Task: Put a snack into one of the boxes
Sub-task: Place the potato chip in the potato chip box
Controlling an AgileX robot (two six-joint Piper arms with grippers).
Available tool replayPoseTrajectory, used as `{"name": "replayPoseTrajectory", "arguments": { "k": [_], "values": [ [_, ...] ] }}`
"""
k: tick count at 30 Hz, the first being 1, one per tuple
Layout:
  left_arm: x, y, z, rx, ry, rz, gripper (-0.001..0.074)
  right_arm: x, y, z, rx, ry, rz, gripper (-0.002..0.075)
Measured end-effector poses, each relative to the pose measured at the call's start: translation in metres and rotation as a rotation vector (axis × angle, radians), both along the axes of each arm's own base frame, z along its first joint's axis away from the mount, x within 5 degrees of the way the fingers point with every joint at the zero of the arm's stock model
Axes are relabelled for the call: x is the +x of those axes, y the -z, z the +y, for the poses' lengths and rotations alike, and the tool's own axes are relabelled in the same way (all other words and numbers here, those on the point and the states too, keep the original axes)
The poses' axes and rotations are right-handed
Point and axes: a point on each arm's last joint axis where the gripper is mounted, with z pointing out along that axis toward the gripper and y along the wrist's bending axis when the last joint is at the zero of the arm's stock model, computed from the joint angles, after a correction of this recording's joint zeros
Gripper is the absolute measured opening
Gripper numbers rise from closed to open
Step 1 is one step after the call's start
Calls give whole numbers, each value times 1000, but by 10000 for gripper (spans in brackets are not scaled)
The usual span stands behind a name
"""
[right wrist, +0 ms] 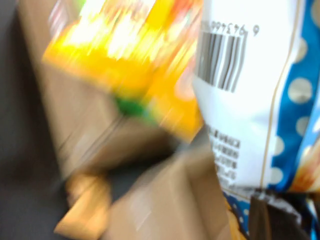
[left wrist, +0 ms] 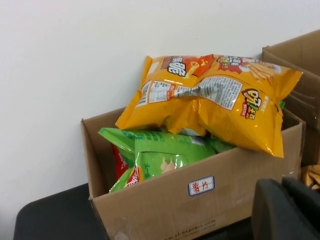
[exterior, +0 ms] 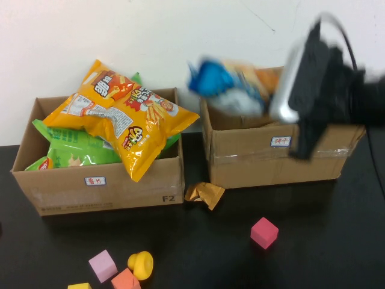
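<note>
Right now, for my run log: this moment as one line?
right gripper shut on blue snack bag | over right box | left gripper parked near left box

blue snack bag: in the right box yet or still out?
Out. The blue bag hangs in the right gripper above the right box's open top, not resting inside. Left gripper sits by the left box.

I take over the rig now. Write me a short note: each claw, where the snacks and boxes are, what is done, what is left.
Right claw: over the right box, shut on the blue snack bag.
Left claw: parked high near the left box; only its dark edge shows.
Left box holds a yellow chip bag and green bags.
A small gold packet lies on the table between the boxes.
Done: bag lifted above the box.
Left: release it inside.
</note>
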Motion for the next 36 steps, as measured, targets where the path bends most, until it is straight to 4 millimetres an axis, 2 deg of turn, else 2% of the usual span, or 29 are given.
{"name": "replayPoseTrajectory", "arguments": {
  "k": [2, 5, 10, 14, 17, 20, 25, 27, 29, 32, 34, 36],
  "values": [
    [0, 0, 0, -6, -1, -1, -1, 7, -21, 12, 31, -45, -86, 46],
    [0, -1, 0, -5, -6, -9, -1, 28, -38, 37, 48, -114, -206, 46],
    [1, -3, 2, -9, -20, -29, -1, 83, -38, 95, 83, -191, -362, 46],
    [1, -3, 2, -9, -20, -29, -1, 121, -21, 141, 87, -233, -463, 46],
    [0, -2, 1, -6, -13, -19, -1, 142, 0, 168, 86, -258, -519, 46],
    [0, 0, 0, -3, 1, -1, -1, 154, 26, 185, 95, -271, -523, 45],
    [0, 0, 0, 0, 2, 0, -1, 162, 70, 196, 79, -286, -461, 50],
    [0, 0, 0, 0, 2, 0, -1, 162, 82, 198, 74, -299, -437, 93],
    [0, 0, 0, 0, 2, 0, -1, 162, 91, 199, 89, -297, -406, 190],
    [0, 0, 0, 0, 2, 0, -1, 162, 94, 199, 134, -275, -364, 372],
    [0, 0, 0, 0, 2, 0, -1, 163, 93, 199, 155, -263, -350, 465],
    [0, 0, 0, 0, 2, 0, -1, 163, 92, 199, 172, -255, -338, 521]
  ]
}}
